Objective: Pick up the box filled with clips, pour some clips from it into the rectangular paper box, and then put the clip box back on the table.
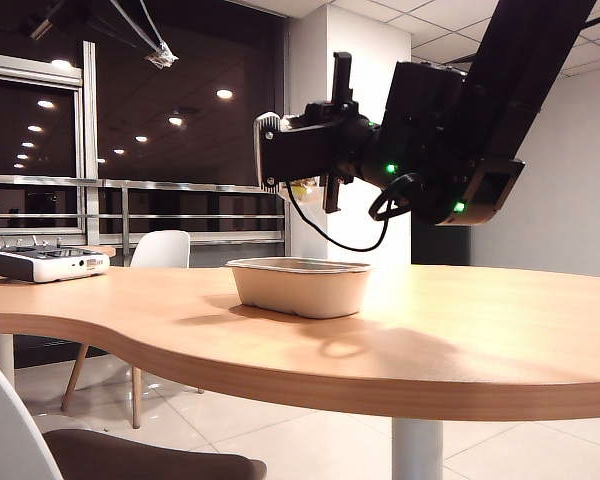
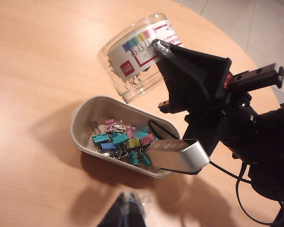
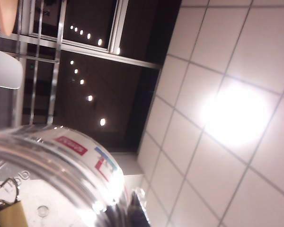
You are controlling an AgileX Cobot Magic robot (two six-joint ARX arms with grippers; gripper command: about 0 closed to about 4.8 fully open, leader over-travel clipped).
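White chair back [image 1: 130, 462] sits nearest, before the light wood surface [image 1: 460, 350] in a night-lit room with tiled floor. A red logo marks the tilted clear jar [image 2: 135, 56], clamped in the right claw [image 2: 163, 52] above the beige tray [image 2: 85, 113] holding clips [image 2: 123, 142]. Left claw [image 2: 128, 210] hangs closed, empty, beside the tray.

My right gripper [image 2: 163, 49], clamped on the clear clip jar [image 2: 135, 56], hangs tilted above the paper tray [image 1: 300, 285] and blocks the way in from overhead. My left gripper [image 2: 128, 213] is closed, hovering on the tray's near side. Clips [image 2: 123, 142] cover the tray floor. Bare table [image 1: 480, 330] lies open all around the tray. The controller [image 1: 45, 263] sits well apart at the far left edge.
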